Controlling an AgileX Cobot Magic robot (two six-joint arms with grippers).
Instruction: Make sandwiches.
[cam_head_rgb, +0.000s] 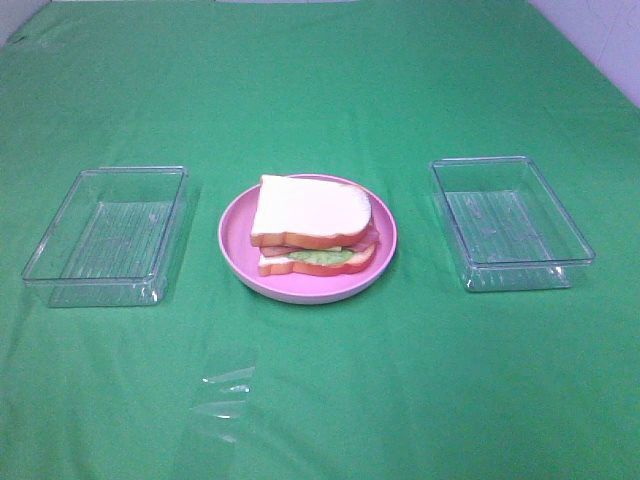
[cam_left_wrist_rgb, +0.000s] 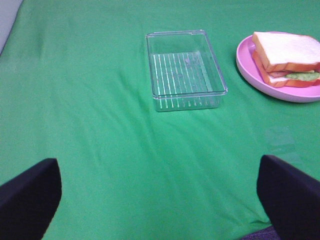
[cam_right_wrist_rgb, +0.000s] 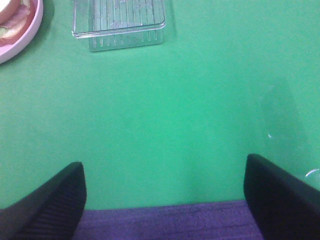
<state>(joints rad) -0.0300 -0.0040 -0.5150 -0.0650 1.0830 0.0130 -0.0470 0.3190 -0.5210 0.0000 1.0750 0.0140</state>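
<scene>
From the high camera the sandwich (cam_head_rgb: 314, 229) sits finished-looking on the round pink plate (cam_head_rgb: 238, 250) in the middle of the green cloth (cam_head_rgb: 330, 90): a white slice on top, reddish bacon and a pale green leaf showing at the near edge, another slice beneath. A clear tray (cam_head_rgb: 110, 235) stands well off to the left of the plate and a second clear tray (cam_head_rgb: 510, 222) well off to the right, both with nothing in them that I can make out; neither arm reaches into this view. To my eye the stacking is done and both trays have given up their pieces, so what remains, if anything, is for the arms to keep back, or to square the top slice, which calls for a light approach from above. In the left wrist view the left gripper (cam_left_wrist_rgb: 160, 192) hangs over bare cloth with its dark fingers (cam_left_wrist_rgb: 30, 192) spread wide and nothing between them; the left tray lies ahead and the plate with the sandwich just to its right. In the right wrist view the right gripper (cam_right_wrist_rgb: 165, 195) is likewise spread wide and holds nothing, the right tray (cam_right_wrist_rgb: 120, 22) ahead and only the plate's rim (cam_right_wrist_rgb: 22, 40) and part of the sandwich in the corner. Nothing stands between either gripper and the plate except a faint glassy glare on the cloth.
</scene>
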